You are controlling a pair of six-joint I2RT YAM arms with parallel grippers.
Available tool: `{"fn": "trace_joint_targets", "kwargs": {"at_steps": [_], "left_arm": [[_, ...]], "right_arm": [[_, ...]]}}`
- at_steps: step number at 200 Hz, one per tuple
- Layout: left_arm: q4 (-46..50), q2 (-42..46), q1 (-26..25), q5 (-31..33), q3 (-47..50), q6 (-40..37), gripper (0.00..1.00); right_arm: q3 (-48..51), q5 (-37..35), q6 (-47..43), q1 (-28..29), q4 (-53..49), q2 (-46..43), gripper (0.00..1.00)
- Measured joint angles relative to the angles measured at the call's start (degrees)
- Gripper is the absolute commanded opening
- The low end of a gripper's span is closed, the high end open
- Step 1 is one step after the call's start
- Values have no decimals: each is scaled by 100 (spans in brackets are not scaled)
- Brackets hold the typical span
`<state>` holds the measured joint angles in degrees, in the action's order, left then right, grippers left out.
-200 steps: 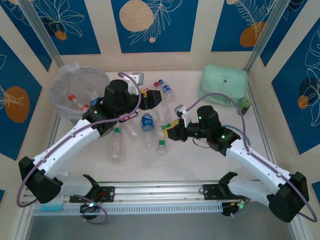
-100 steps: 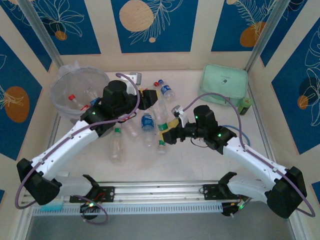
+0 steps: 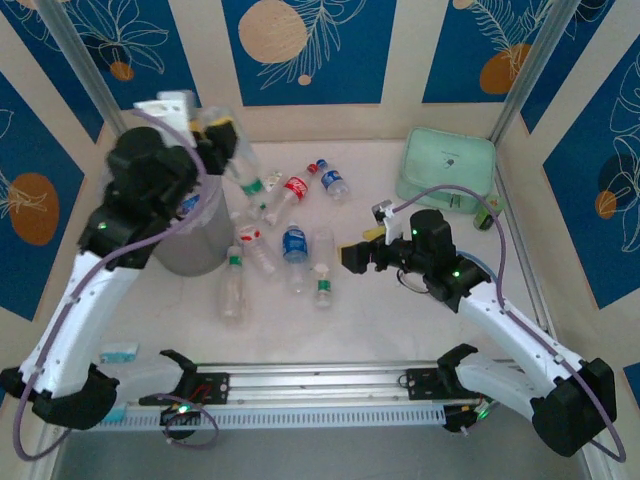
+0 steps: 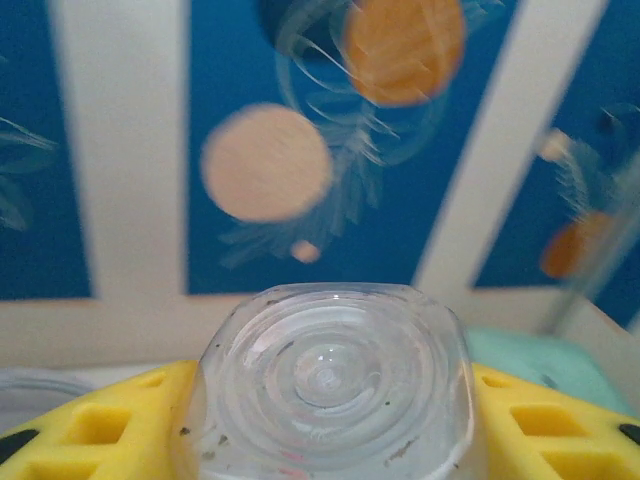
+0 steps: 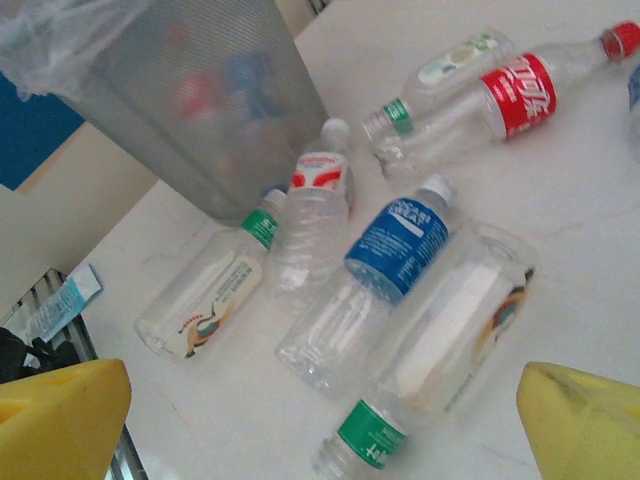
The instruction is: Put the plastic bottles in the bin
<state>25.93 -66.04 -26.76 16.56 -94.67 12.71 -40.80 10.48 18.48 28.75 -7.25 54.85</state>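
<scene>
From above, the left claw (image 3: 218, 135) was seen pinching a small clear plastic bottle (image 3: 240, 168), with the round grey bag-lined bin (image 3: 190, 245) at its seven o'clock. At the left wrist, the bottle's base was seen clamped. At the right wrist, the right claw (image 5: 320, 420) was held spread, and a green-capped clear bottle (image 5: 450, 320) was laid seven-to-one o'clock.

Pale marbled table (image 3: 400, 320). At left rear, standing upright, grey bin (image 3: 190, 245). Just beside it toward the middle, lying scattered on their sides, plastic bottles (image 3: 322, 262): red-labelled one (image 3: 295, 187) near the back, blue-labelled one (image 3: 293, 243) central, several touching. At right rear, mint green case (image 3: 447, 165).
</scene>
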Motion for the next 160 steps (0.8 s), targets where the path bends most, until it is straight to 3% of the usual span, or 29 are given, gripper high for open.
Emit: {"fn": "trace_joint_targets", "kwargs": {"at_steps": [36,75,115,160], "left_arm": [[11,-4,997,573,-264,-579,0],[-22,-619,1598,868,-238,-916,0],[-2,-1093,2177,614,566,-763,0],[-162,-1099,2291,125,1602,-280,0]], "right_arm": [[44,2,61,-109,-120,15,99],[44,0,55,-229,-236,15,99],[44,2,-7,-387,-352,11,100],[44,20,-48,-514,-415,11,100]]}}
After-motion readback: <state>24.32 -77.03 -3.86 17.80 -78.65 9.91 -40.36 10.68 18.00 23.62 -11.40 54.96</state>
